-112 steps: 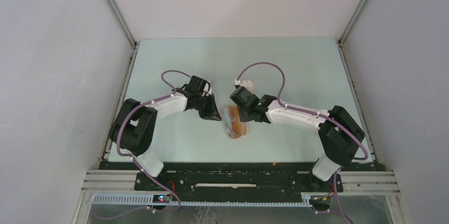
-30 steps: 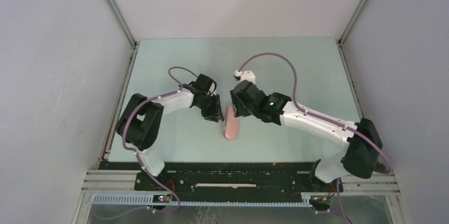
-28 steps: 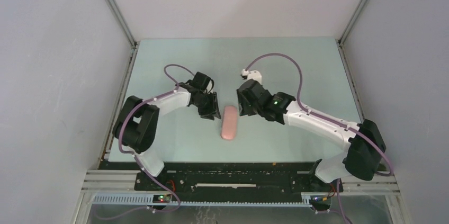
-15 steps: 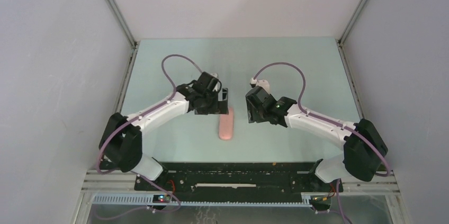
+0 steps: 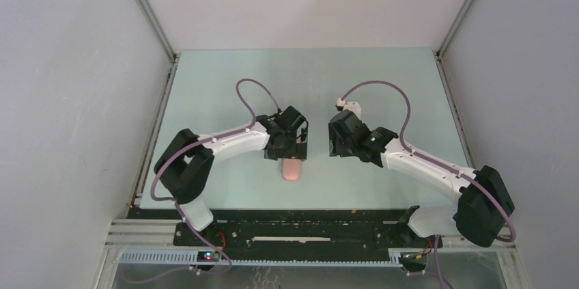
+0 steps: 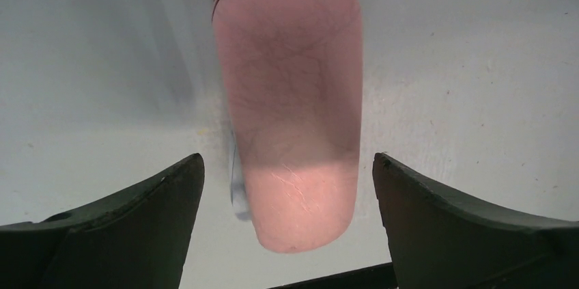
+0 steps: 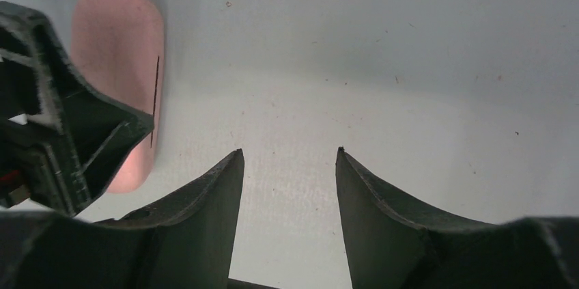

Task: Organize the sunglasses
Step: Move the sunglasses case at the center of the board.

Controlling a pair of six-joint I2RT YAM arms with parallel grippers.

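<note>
A closed pink case (image 5: 292, 170) lies lengthwise on the pale green table (image 5: 232, 77) near the front middle. The sunglasses are hidden. My left gripper (image 5: 293, 154) hangs over the case's far end, open, its jaws wide on either side of the case (image 6: 287, 98) without touching it. A sliver of light blue cloth (image 6: 238, 190) pokes out along the case's left edge. My right gripper (image 5: 334, 148) is open over bare table to the right of the case (image 7: 123, 50), nothing between its fingers (image 7: 225, 186).
White booth walls and metal rails (image 5: 153, 118) enclose the table on three sides. The black mounting bar (image 5: 300, 224) with both arm bases runs along the near edge. My left gripper's body (image 7: 68, 145) shows at the left of the right wrist view.
The case, open 3.7 s ago, is now closed. My left gripper has opened wide and is now over the case. My right gripper has drawn away to the right.
</note>
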